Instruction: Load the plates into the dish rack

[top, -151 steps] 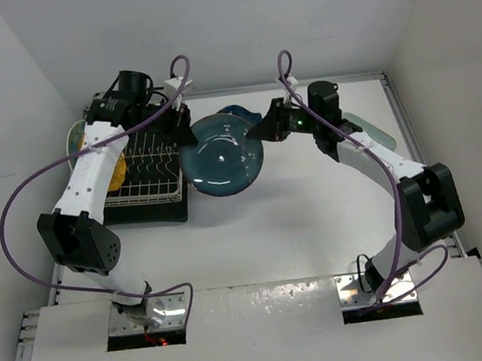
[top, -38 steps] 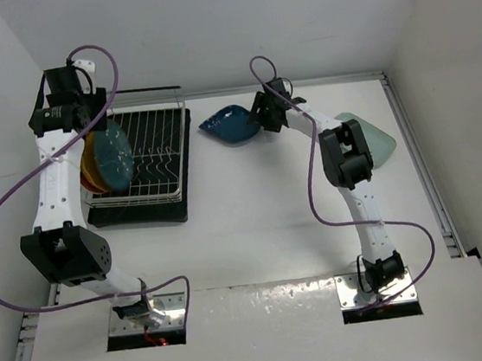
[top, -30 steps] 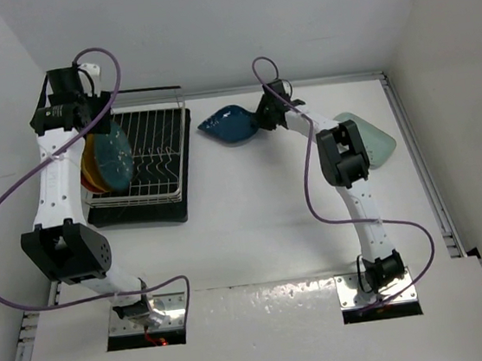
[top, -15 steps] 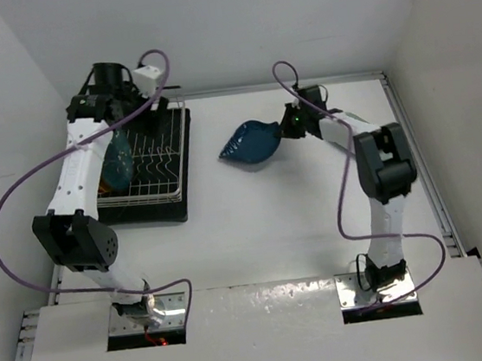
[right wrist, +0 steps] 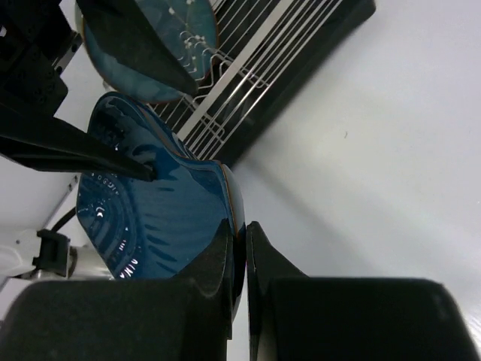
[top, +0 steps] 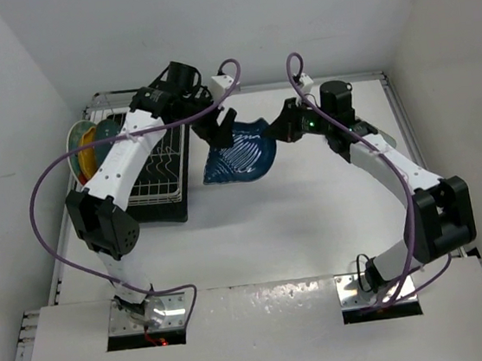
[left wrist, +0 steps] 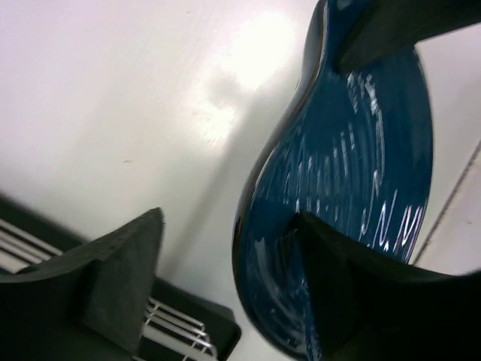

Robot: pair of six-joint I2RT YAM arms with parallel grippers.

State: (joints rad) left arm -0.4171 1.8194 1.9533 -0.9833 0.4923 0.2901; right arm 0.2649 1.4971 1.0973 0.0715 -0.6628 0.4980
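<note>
The right claw (top: 280, 130) is pinching the blue plate (top: 240, 153) by its rim, holding it tilted above the tabletop (top: 297, 218) just beside the rack (top: 157, 168). This looks like a handover: the left claw (top: 216, 131) is gaping around the opposite edge, not yet clamping.

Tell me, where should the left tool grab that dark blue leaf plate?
Probably the thin rim of the dark blue leaf plate opposite the right tool, coming from the dish rack side: it hangs tilted, so only its edge can be pinched.
</note>
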